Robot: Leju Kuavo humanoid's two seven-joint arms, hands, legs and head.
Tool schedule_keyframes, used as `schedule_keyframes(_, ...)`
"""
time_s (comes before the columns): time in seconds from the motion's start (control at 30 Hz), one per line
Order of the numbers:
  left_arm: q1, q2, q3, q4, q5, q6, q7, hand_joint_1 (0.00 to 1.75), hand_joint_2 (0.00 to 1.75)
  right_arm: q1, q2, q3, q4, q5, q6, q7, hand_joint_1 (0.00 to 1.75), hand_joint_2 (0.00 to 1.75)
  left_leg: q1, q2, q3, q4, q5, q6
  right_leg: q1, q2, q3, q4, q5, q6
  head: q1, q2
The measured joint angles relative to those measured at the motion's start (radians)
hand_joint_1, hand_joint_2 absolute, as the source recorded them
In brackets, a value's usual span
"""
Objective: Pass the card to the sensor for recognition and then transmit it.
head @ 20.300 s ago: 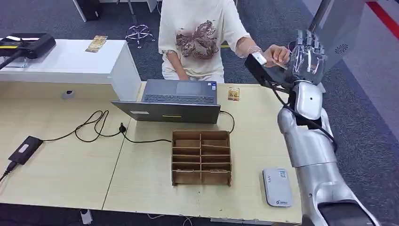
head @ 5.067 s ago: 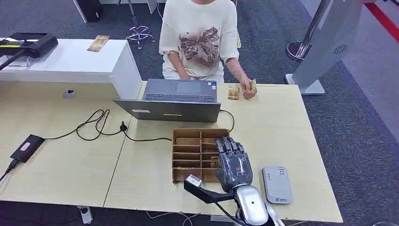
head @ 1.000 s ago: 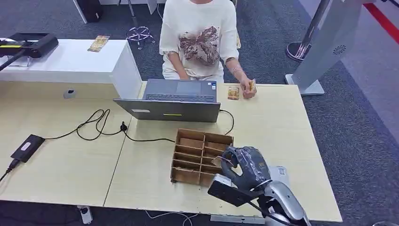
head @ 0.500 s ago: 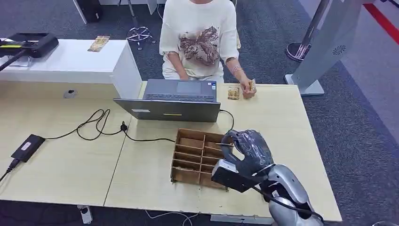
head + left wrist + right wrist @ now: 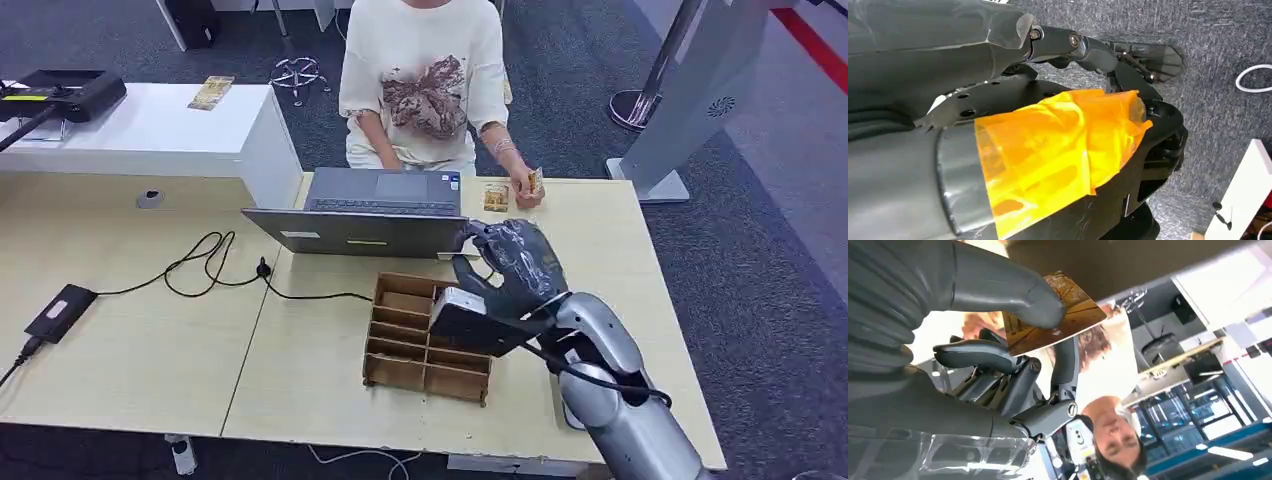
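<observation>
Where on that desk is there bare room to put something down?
Free: the wide stretch between the black adapter and the wooden organizer, and the far right desk. Crowded: around the laptop, cable and right hand.

Right hand has moved off the wooden organizer and swung past its far edge, now just short of the laptop's right corner; 5 s ago it was flat over the organizer's right compartments. It now pinches a card between thumb and fingers. The organizer got nudged since 5 s ago and now sits skewed to the laptop's edge, and the arm now covers the white reader right of the organizer.
</observation>
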Motion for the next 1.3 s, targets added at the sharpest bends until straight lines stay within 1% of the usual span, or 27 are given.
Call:
schedule_keyframes(0.17,0.000,0.003,-0.010,0.000,-0.010,-0.003,0.003,0.00,0.00,-0.095,0.031,0.018,0.053,-0.002,-0.001,0.020,1.75,1.75,0.000,0.000,0.000,0.000,0.001,-0.001,0.000,0.000,0.000,0.001,0.001,0.000,-0.001,0.000)
schedule_keyframes(0.43,-0.001,0.007,-0.031,0.000,-0.032,-0.010,0.009,0.00,0.00,-0.241,0.101,0.026,0.178,0.022,-0.013,0.061,1.75,1.75,0.000,0.000,0.000,0.000,0.001,-0.002,0.000,0.000,-0.001,0.001,0.001,0.000,0.000,0.000)
schedule_keyframes(0.7,-0.001,0.008,-0.051,0.000,-0.050,-0.017,0.012,0.00,0.00,-0.336,0.157,0.032,0.316,0.070,-0.014,0.087,1.75,1.75,0.000,0.000,-0.001,0.000,0.002,-0.002,0.000,0.000,-0.001,0.001,0.002,-0.001,0.000,0.000)
schedule_keyframes(0.77,-0.001,0.009,-0.059,0.000,-0.055,-0.019,0.016,0.00,0.00,-0.380,0.173,0.035,0.381,0.093,-0.012,0.098,1.75,1.75,0.000,0.000,-0.001,0.000,0.002,-0.002,0.000,0.000,-0.003,0.002,0.003,-0.002,-0.002,0.000)
schedule_keyframes(1.0,-0.002,0.015,-0.077,0.000,-0.076,-0.027,0.021,0.00,0.00,-0.565,0.215,0.034,0.645,0.147,-0.010,0.133,1.75,1.75,0.000,0.000,-0.003,0.000,0.006,-0.002,0.000,0.000,-0.005,0.002,0.005,-0.002,-0.001,0.000)
schedule_keyframes(1.17,-0.003,0.018,-0.090,0.000,-0.089,-0.031,0.021,0.00,0.00,-0.656,0.235,0.032,0.811,0.189,-0.018,0.146,1.75,1.75,0.000,0.000,-0.004,0.000,0.006,-0.001,0.000,0.000,-0.006,0.002,0.006,-0.002,0.000,0.000)
schedule_keyframes(1.3,-0.002,0.020,-0.100,0.000,-0.096,-0.031,0.023,0.00,0.00,-0.702,0.243,0.016,0.924,0.199,-0.032,0.149,1.75,1.75,0.000,0.000,-0.004,0.000,0.007,-0.002,0.000,0.000,-0.006,0.002,0.006,-0.002,0.000,0.000)
